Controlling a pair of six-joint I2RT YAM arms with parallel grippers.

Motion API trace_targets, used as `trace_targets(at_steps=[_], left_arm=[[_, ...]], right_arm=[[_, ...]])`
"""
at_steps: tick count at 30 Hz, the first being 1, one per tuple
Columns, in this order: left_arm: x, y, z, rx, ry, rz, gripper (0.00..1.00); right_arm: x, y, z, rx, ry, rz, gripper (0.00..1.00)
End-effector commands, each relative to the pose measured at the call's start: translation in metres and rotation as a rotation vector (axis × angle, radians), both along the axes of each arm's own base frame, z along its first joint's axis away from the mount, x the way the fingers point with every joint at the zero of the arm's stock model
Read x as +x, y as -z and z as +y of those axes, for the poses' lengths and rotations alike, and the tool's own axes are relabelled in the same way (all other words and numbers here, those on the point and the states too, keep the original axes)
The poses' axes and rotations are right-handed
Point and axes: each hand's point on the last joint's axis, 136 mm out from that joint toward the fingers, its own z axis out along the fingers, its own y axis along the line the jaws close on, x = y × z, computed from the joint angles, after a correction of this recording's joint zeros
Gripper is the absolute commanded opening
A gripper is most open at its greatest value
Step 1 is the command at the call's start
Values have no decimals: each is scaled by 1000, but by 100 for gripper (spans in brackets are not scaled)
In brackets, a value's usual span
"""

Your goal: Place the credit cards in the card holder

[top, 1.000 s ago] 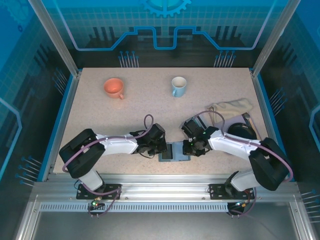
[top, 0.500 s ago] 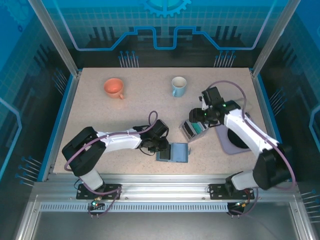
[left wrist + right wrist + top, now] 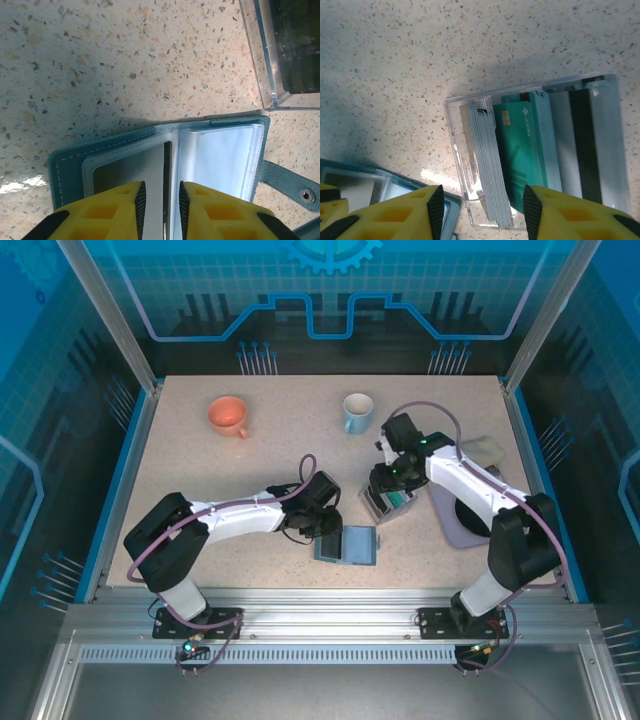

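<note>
Thin teal, dark and white plastic credit cards (image 3: pixel 525 145) stand in a clear slotted rack (image 3: pixel 454 130), right of centre. They are probably stiff, light and slick, and best pinched by an exposed edge. The right gripper (image 3: pixel 482 210) hovers wide over them. The left gripper (image 3: pixel 160 210), narrowly parted, hovers over the open teal folding card holder (image 3: pixel 220 155), near centre.

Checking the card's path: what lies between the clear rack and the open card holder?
Only bare speckled tabletop: in the right wrist view a short strip of it separates the rack from the card holder.
</note>
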Motion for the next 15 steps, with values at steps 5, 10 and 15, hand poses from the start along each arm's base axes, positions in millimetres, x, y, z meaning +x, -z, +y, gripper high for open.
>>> trace_targets(at_steps=[5,10,15], left_arm=[[1,-2,-4,-21,-11,25,30],[4,-6,-11,-42,-5,25,32],[7,-9,-17,-64,-5,26,34]], right_arm=[[3,2,-15,-144,-2,-23,45],[4,2,-4,-103,-57,-5,46],[17,-2,-31,-210,25,-40,45]])
